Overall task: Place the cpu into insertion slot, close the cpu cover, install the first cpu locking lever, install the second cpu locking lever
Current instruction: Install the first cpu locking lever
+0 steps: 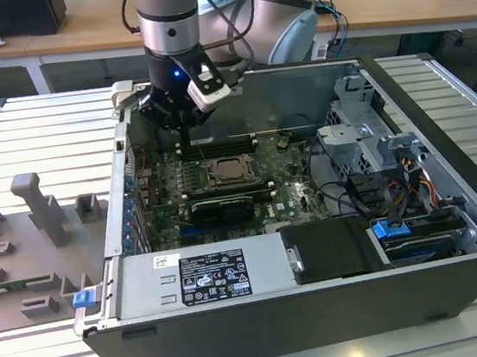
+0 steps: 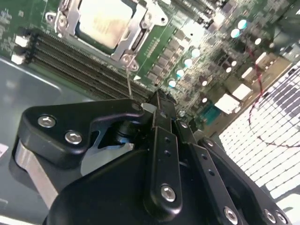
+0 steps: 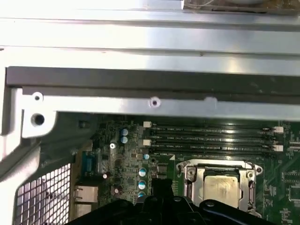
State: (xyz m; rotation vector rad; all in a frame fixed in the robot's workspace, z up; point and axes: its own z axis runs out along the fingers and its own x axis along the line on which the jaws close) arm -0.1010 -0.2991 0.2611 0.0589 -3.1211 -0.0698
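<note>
One arm reaches into one open computer case lying on a slatted tabletop. Its end effector hangs above the far edge of the green circuit board, over the memory slots and just beyond the insertion slot. In the second wrist view the end effector has its black fingers pressed together with nothing between them; a thin metal rod stands just beside their tip.

One cpu sits in the insertion slot, its pale metal face showing through the window of the one cpu cover, which lies flat around it. The second wrist view shows the same cpu framed by the cover.

Four long black memory slots run side by side next to the socket. A row of four blue-topped capacitors stands near them. To the exterior view's left, one grey fixture tray rests on the tabletop.
</note>
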